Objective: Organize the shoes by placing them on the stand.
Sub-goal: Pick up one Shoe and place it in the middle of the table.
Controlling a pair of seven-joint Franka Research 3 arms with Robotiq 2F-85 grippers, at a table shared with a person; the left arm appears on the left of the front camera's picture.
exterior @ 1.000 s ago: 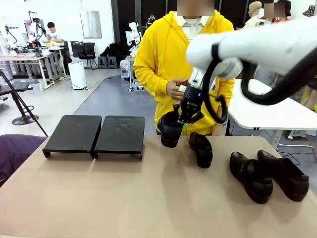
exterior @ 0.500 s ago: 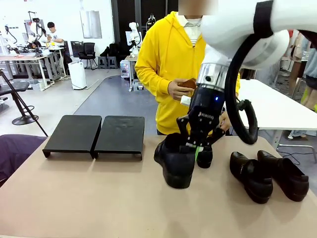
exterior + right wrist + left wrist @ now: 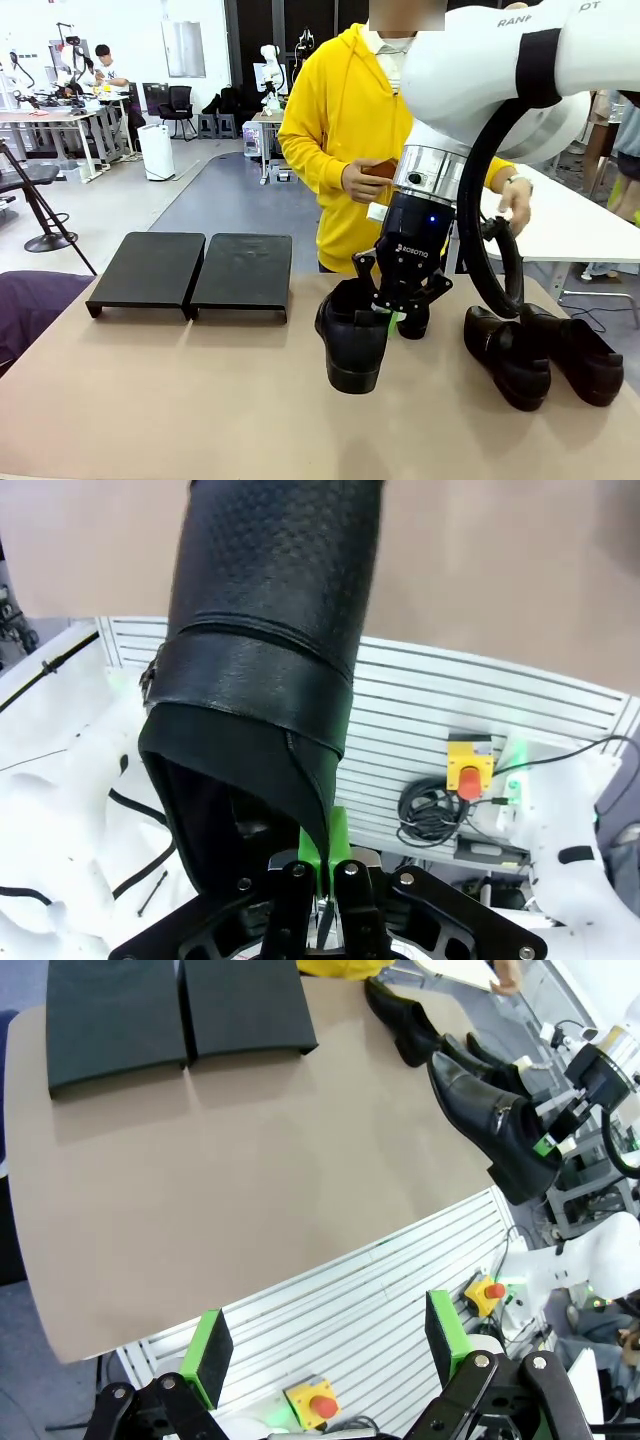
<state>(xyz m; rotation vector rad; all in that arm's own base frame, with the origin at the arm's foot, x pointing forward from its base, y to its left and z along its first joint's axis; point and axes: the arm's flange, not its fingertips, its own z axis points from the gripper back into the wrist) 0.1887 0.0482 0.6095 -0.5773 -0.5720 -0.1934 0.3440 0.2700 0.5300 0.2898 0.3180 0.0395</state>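
My right gripper [image 3: 398,310] is shut on the rim of a glossy black shoe [image 3: 350,345], which hangs with its toe pointing away, just above the table's middle. The right wrist view shows the same shoe [image 3: 270,630] pinched at its opening by the gripper [image 3: 322,868]. A second shoe [image 3: 412,320] lies partly hidden behind the gripper. Two more shoes [image 3: 505,355] [image 3: 575,350] lie side by side at the right. The black two-section stand [image 3: 190,270] sits bare at the far left. My left gripper [image 3: 327,1345] hovers open, high over the table's near edge, with the stand [image 3: 170,1010] far ahead.
A person in a yellow hoodie [image 3: 340,120] stands at the far side, one hand [image 3: 365,180] holding a small brown thing, the other hand [image 3: 515,205] held out in front of a white table. Bare tabletop [image 3: 180,390] lies between the held shoe and the stand.
My right arm has carried the shoe from the far side, beside the second shoe, toward the near middle of the table and higher. The left gripper stays open.
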